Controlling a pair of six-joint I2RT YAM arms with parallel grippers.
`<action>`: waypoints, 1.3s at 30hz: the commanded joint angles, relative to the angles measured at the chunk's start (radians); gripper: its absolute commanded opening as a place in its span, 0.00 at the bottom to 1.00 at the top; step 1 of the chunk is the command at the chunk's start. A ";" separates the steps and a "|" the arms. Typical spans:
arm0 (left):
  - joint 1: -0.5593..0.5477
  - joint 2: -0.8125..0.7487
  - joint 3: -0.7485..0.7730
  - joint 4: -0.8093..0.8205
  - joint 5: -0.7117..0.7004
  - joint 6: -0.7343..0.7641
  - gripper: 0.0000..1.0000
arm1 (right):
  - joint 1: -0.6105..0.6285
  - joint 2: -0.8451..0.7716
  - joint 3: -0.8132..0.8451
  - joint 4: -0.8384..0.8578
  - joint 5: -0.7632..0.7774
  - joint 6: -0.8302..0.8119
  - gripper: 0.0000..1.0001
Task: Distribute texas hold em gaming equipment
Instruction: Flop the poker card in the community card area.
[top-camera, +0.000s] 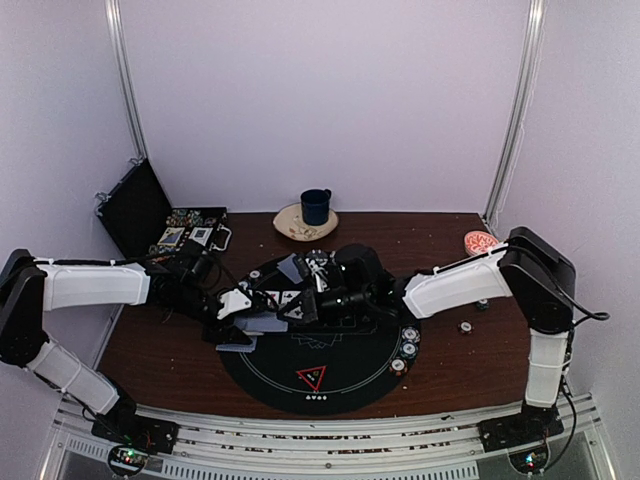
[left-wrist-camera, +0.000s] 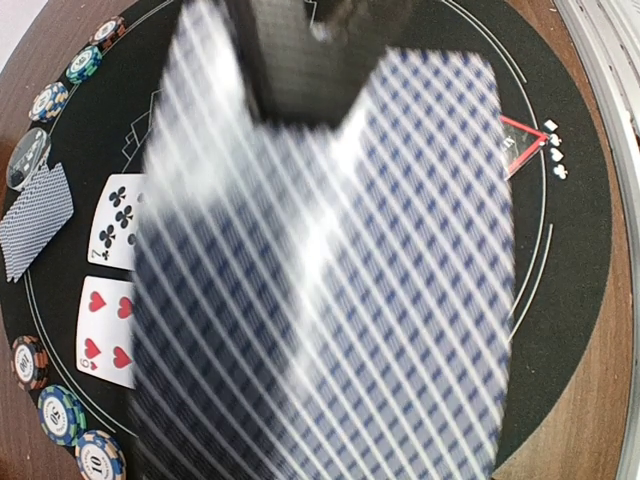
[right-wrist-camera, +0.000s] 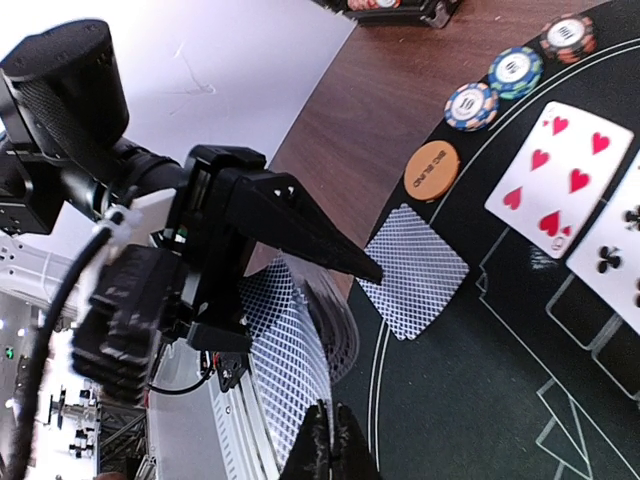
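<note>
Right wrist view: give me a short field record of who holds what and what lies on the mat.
left tool: shut on deck
right tool: shut on the deck's bent top card
face-up: six of hearts, seven of clubs, on mat
face-down: one card next to orange disc
triangle marker: on mat, near edge

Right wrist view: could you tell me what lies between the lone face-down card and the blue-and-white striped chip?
The orange BIG BLIND disc lies between the face-down card and the blue-and-white chip. The right wrist view shows this most plainly.
</note>
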 joint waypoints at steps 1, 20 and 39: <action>-0.001 0.009 0.011 0.029 0.018 0.005 0.34 | -0.028 -0.125 -0.023 -0.120 0.120 -0.103 0.00; 0.003 0.008 0.013 0.044 0.000 -0.012 0.34 | 0.052 -0.036 0.304 -0.844 1.286 -0.551 0.00; 0.011 0.012 0.017 0.044 0.009 -0.016 0.34 | 0.130 0.270 0.485 -0.851 1.350 -0.768 0.00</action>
